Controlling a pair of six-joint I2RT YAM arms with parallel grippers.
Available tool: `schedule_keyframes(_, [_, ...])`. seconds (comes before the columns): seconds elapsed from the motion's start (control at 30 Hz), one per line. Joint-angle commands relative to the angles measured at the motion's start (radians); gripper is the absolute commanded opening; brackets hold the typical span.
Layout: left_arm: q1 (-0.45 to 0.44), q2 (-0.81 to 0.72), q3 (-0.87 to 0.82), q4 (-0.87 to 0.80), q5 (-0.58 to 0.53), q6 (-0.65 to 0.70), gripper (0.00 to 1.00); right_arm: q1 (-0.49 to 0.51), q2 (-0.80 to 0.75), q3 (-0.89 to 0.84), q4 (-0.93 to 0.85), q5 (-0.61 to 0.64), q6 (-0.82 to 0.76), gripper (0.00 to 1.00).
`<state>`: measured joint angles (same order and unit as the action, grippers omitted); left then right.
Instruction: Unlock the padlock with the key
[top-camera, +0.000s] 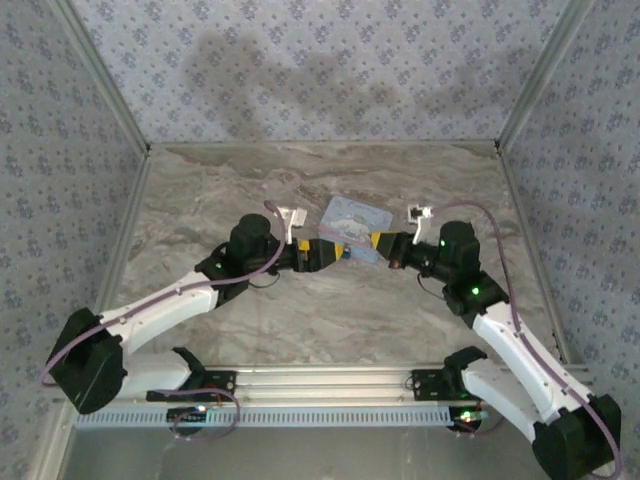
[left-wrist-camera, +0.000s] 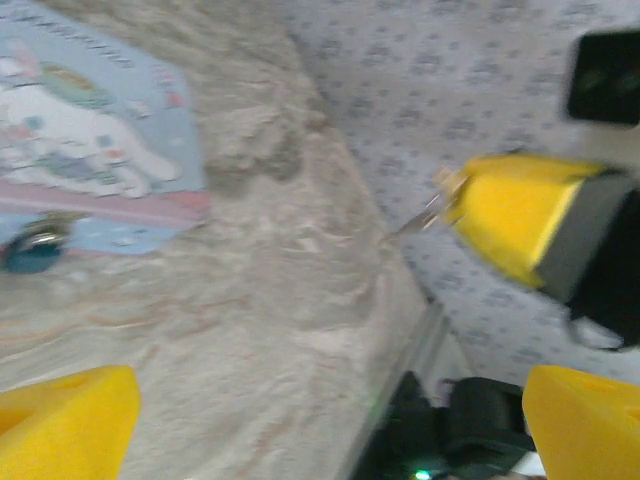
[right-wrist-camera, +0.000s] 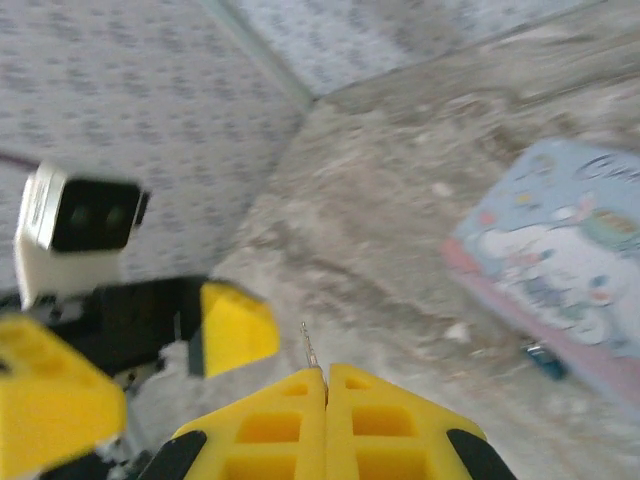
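The key (right-wrist-camera: 309, 345) is a thin pale sliver sticking out from between the yellow fingertips of my right gripper (right-wrist-camera: 326, 375), which is shut on it. In the left wrist view the same key (left-wrist-camera: 425, 215) pokes from the right gripper (left-wrist-camera: 455, 200), held above the table. My left gripper (left-wrist-camera: 330, 420) is open, its yellow fingers (left-wrist-camera: 65, 425) wide apart with nothing between them. The padlock (left-wrist-camera: 30, 255) is a small dark blue-teal lump lying against the edge of the light blue cartoon box (left-wrist-camera: 90, 150), also seen as the padlock (right-wrist-camera: 545, 360) from the right wrist. Both grippers (top-camera: 338, 252) meet near the box (top-camera: 355, 218).
Marble-patterned table (top-camera: 250, 190) enclosed by patterned walls (top-camera: 300, 70). The left gripper's fingers (right-wrist-camera: 235, 325) and its wrist camera (right-wrist-camera: 80, 225) stand close to the key's tip. Arm bases (top-camera: 200, 385) sit on the rail at the near edge.
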<state>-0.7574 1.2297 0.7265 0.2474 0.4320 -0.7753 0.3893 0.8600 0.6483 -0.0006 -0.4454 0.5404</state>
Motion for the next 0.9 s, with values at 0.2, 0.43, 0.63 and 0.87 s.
schedule_keyframes(0.2, [-0.014,0.291,-0.037,0.246,-0.184,0.198,0.98,-0.042,0.324,0.179,-0.036,0.303,-0.205,0.0])
schedule_keyframes(0.43, [-0.019,0.539,0.063,0.394,-0.164,0.21,0.97,-0.092,0.516,0.28,0.019,0.392,-0.235,0.0])
schedule_keyframes(0.63, [-0.031,0.652,0.125,0.423,-0.189,0.248,0.96,-0.126,0.656,0.357,0.009,0.418,-0.26,0.0])
schedule_keyframes(0.87, [-0.058,0.746,0.154,0.487,-0.193,0.29,0.95,-0.144,0.757,0.394,0.024,0.425,-0.267,0.0])
